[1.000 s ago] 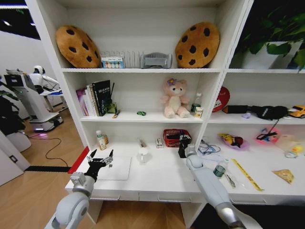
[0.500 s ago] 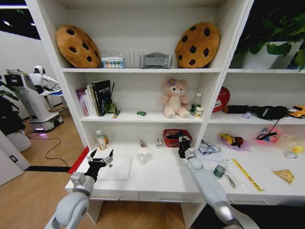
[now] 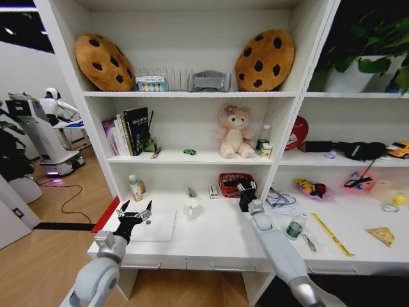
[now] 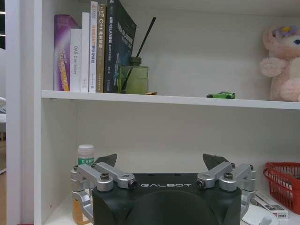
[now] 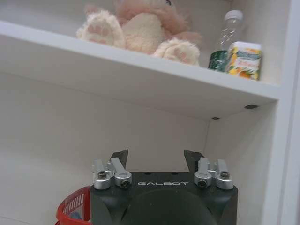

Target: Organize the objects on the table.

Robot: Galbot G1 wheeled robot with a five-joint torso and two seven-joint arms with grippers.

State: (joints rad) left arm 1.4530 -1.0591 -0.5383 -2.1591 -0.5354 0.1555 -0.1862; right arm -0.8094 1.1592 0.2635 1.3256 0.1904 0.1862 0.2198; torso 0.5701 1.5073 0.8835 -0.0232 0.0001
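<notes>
The right tool [image 3: 245,192], fingers spread, hovers by the red basket [image 3: 235,183]; the left tool [image 3: 135,210], also spread, hangs over the laptop [image 3: 153,226].

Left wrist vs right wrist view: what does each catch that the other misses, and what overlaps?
Left wrist view alone: a row of books, a reed diffuser, the green toy car on the shelf, and the open left gripper.

Right wrist view alone: a clear bottle beside a small carton, and the open right gripper.

Both: the pink plush bear and the red basket.
</notes>
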